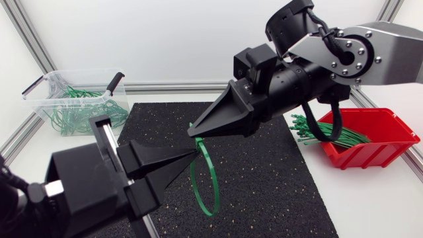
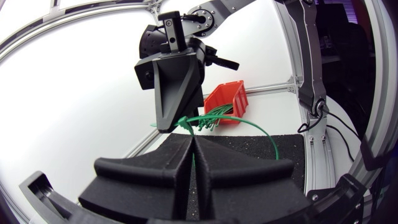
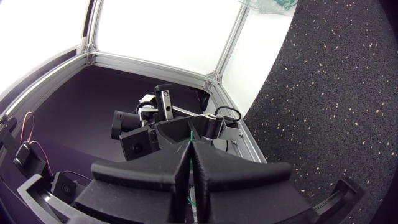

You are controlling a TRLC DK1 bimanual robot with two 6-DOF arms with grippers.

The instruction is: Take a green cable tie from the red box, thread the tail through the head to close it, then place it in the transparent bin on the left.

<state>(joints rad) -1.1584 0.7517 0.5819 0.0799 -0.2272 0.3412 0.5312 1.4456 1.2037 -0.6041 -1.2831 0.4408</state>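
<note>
A green cable tie (image 1: 203, 153) bent into a loop hangs above the black mat between my two grippers. My left gripper (image 1: 193, 152) comes in low from the left and is shut on the tie near the loop's top. My right gripper (image 1: 192, 132) reaches past the middle from the right and is shut on the tie just above the left fingertips. In the left wrist view the tie (image 2: 264, 132) arcs out from between my shut left gripper (image 2: 193, 138). The red box (image 1: 386, 142) holds several green ties. The transparent bin (image 1: 49, 112) stands at the back left.
The black foam mat (image 1: 264, 185) covers the middle of the table under the loop. Several closed green ties lie in the transparent bin. Aluminium frame rails (image 1: 165, 86) run along the table's back and sides.
</note>
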